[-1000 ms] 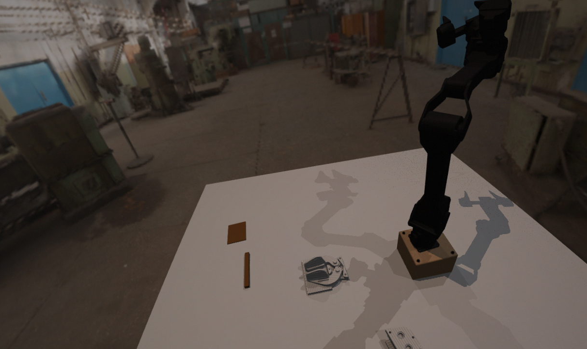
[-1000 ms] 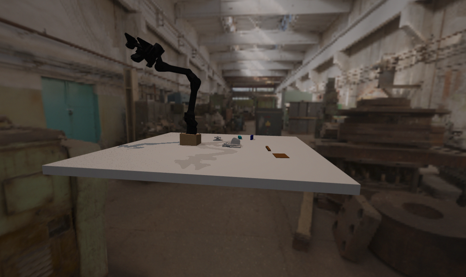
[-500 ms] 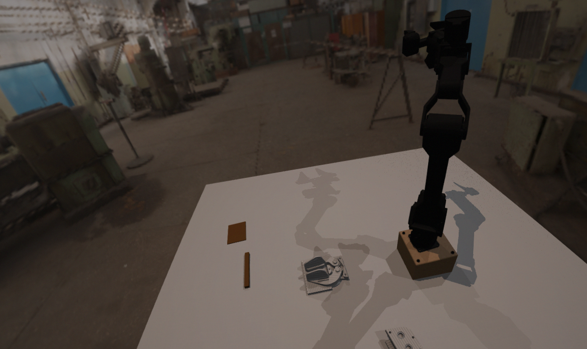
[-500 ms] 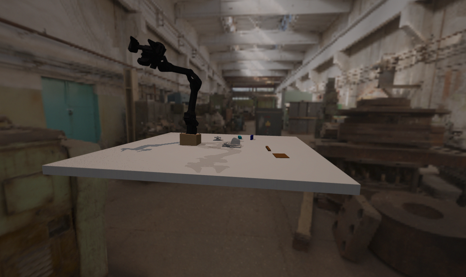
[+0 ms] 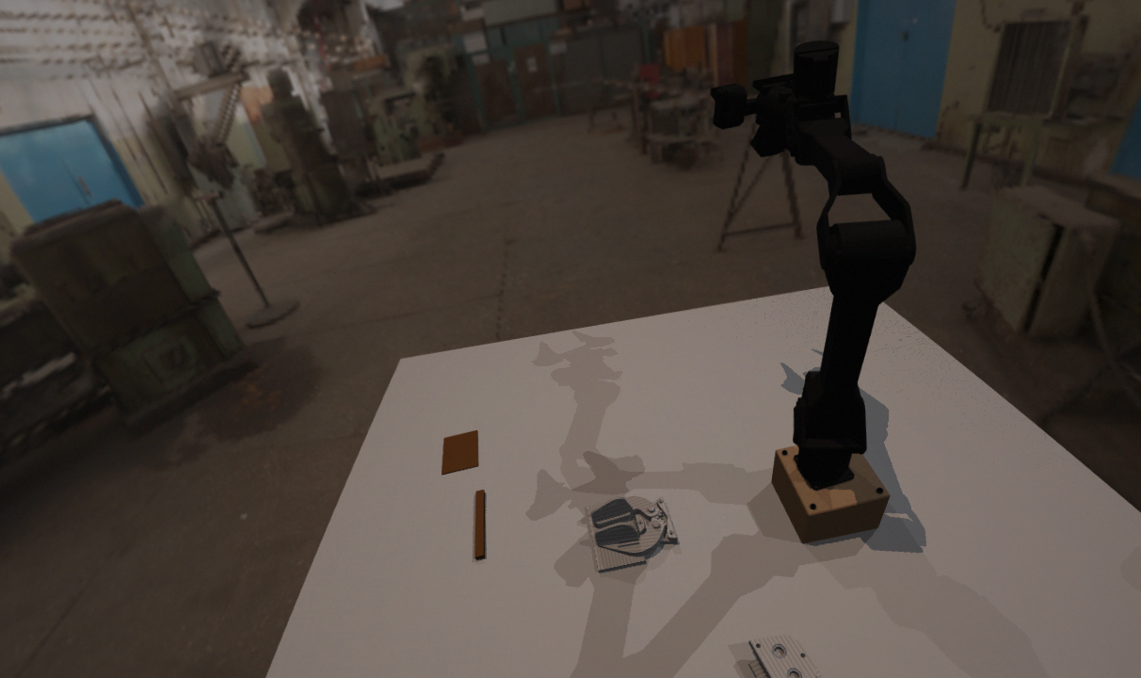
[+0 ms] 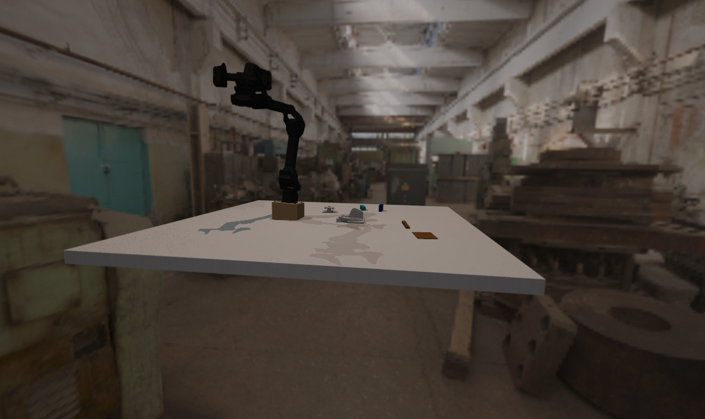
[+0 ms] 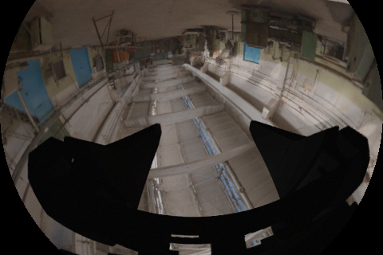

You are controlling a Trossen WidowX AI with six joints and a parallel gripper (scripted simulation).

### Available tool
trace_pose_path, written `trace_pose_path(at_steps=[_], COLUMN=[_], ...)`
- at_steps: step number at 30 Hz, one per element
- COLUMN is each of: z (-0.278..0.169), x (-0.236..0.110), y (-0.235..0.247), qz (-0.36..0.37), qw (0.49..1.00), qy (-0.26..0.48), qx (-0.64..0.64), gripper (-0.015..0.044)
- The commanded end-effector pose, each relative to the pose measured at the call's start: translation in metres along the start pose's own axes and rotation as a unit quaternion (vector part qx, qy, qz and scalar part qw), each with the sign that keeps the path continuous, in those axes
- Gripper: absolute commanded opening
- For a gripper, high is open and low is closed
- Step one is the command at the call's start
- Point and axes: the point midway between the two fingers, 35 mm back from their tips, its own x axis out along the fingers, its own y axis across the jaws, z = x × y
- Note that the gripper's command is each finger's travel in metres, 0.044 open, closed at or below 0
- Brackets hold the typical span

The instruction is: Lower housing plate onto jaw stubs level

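My gripper (image 7: 207, 127) is open and empty, its fingers spread wide. It is high above the table, far from the parts. The grey base assembly (image 5: 620, 560) (image 6: 344, 220) lies on the table in front of the arm. Two dark grey jaw shapes, an upper one (image 5: 615, 512) and a lower one (image 5: 618, 534), lie side by side on it, with small round parts to their right. A separate light grey plate with round holes (image 5: 779, 651), apparently the housing plate, is apart from the assembly and cut off by the lower edge of the top view.
An orange-brown square (image 5: 459, 452) (image 6: 425, 235) and a thin bar (image 5: 479, 524) (image 6: 405, 224) lie beyond the assembly. A teal block (image 6: 362, 207) and a dark blue block (image 6: 381, 207) stand farther off. The arm stands on a wooden base block (image 5: 840, 516) (image 6: 288, 210).
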Motion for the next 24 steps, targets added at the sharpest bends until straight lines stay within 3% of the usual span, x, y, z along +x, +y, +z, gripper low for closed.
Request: trace_pose_path(at_steps=[1,14,24], z=[0.017,0.066,0.104], x=[0.012,0.036,0.029], y=[-0.024,-0.133,-0.229], qz=[-0.023,-0.111,-0.182], qw=[0.999,0.980,0.949], qy=[-0.021,-0.099,-0.179], qx=[0.032,0.130,0.187], gripper=[0.0440,0.0440,0.0440])
